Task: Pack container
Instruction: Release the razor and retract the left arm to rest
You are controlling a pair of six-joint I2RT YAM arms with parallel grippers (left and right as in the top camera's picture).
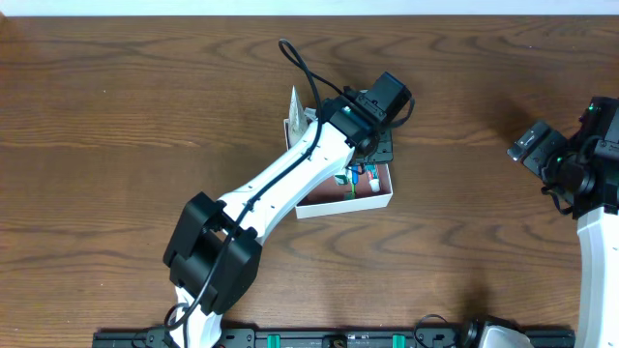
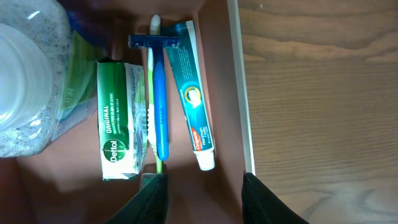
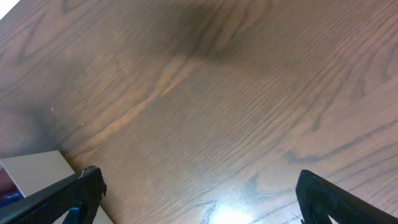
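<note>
The container [image 1: 372, 204] is a shallow white-walled box with a reddish-brown inside, at the table's middle. In the left wrist view its wall [image 2: 242, 93] runs down the right. Inside lie a green Dettol soap box [image 2: 118, 121], a blue razor [image 2: 160, 93] on a green toothbrush [image 2: 151, 93], a teal toothpaste tube [image 2: 194, 93] and a clear speckled bottle [image 2: 28, 81]. My left gripper [image 2: 205, 193] is open and empty well above the container's floor. My right gripper [image 3: 199, 199] is open and empty over bare table at the far right [image 1: 561, 159].
The left arm [image 1: 290, 174] covers most of the container in the overhead view. A pale pointed object [image 1: 297, 104] stands at the container's back left corner. A white corner of the container [image 3: 37, 168] shows in the right wrist view.
</note>
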